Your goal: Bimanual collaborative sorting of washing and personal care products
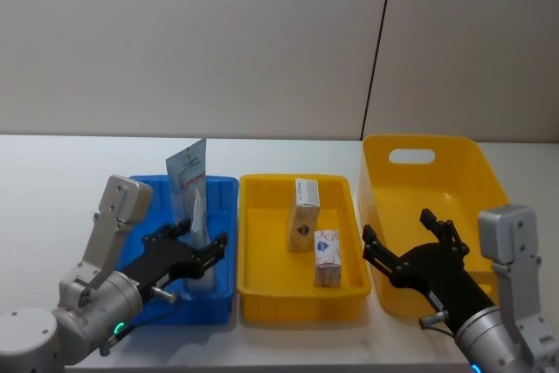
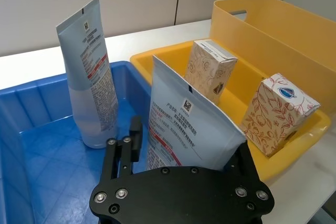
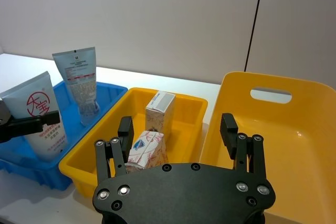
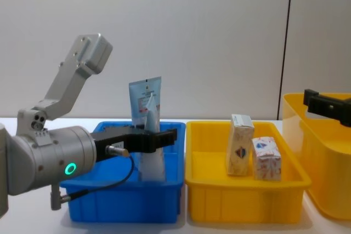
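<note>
The left gripper (image 1: 201,238) was closing on a tube (image 2: 189,135) partway up its body. The tube was upright in the blue tray (image 1: 218,181) on the left, crimped end up and cap down. I could not tell whether the cap touched the tray floor. A second tube (image 1: 187,170) stood on its cap just behind, nearer the far wall. The closing grip probably served to grasp the first tube beside its match without knocking it over.

Two cartons (image 1: 305,214) stood close together in the yellow tray (image 1: 262,242) in the middle, so the trays seemed to separate the goods by kind.

The right gripper (image 1: 397,229) hung with its fingers spread and nothing between them. It was at the near left side of the big yellow bin (image 1: 419,183), likely waiting for its turn.
</note>
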`<action>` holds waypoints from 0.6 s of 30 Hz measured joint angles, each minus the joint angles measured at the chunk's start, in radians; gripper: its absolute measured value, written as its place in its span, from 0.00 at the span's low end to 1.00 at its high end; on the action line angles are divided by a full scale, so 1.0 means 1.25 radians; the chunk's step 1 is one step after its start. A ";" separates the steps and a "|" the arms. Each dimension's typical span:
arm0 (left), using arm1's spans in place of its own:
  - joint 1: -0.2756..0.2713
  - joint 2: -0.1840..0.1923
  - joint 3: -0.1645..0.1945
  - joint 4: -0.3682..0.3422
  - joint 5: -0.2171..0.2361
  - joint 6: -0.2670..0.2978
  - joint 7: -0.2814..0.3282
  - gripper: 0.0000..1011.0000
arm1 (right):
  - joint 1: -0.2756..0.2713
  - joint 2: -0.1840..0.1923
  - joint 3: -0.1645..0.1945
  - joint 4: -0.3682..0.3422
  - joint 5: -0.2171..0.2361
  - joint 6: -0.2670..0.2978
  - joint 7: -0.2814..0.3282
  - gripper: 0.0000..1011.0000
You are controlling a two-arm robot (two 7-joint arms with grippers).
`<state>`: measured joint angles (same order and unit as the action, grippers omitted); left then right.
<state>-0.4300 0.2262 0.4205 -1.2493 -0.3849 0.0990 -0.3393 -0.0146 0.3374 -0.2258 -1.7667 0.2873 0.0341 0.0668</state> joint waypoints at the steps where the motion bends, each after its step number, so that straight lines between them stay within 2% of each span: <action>1: -0.001 0.000 0.000 0.002 0.000 0.000 -0.001 0.70 | 0.000 0.000 0.000 0.000 0.000 0.000 0.000 0.99; 6: -0.008 -0.003 0.001 0.012 -0.001 0.001 -0.006 0.53 | 0.000 0.000 0.000 0.000 0.000 0.000 0.000 0.99; 8: -0.010 -0.004 0.001 0.015 -0.001 0.001 -0.008 0.52 | 0.000 0.000 0.000 0.000 0.000 0.000 0.000 0.99; 12: -0.013 -0.005 0.002 0.018 -0.001 0.002 -0.010 0.41 | 0.000 0.000 0.000 0.000 0.000 0.000 0.000 0.99; 13: -0.014 -0.005 0.002 0.019 -0.001 0.002 -0.010 0.35 | 0.000 0.000 0.000 0.000 0.000 0.000 0.000 0.99; 18: -0.015 -0.006 0.002 0.021 -0.001 0.002 -0.012 0.28 | 0.000 0.000 0.000 0.000 0.000 0.000 0.000 0.99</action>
<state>-0.4488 0.2192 0.4228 -1.2227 -0.3858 0.1017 -0.3539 -0.0147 0.3375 -0.2258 -1.7667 0.2873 0.0341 0.0667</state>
